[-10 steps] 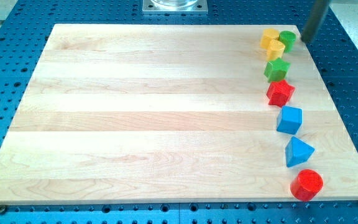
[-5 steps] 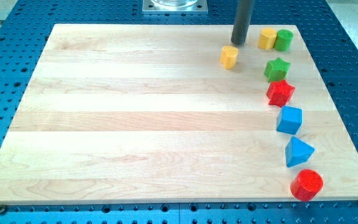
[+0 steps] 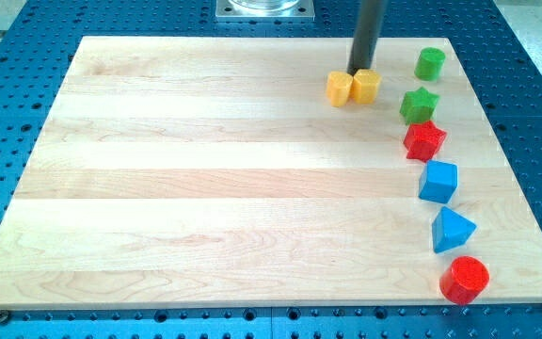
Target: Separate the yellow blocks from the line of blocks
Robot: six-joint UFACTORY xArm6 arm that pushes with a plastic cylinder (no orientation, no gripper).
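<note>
My tip, the lower end of the dark rod that serves as the end effector, rests on the wooden counter near the view's top, right of centre. It is a bare rod with no jaws, so there is nothing on it to spread or press together, and it pinches nothing.

Just below the tip, toward the view's bottom, sit two yellow blocks side by side and touching each other. The left yellow block lies slightly to the tip's lower left. The right yellow block lies directly under the tip, and the tip appears to touch its upper edge. Their exact shapes are hard to make out.

To the tip's right, well apart from the yellow pair, the other blocks run in a line down the counter's right side. The green cylinder is at the top. Below it is the green star, with the red star touching it from below. Further toward the view's bottom come the blue cube, the blue triangle, and the red cylinder, which is farthest from the tip.
</note>
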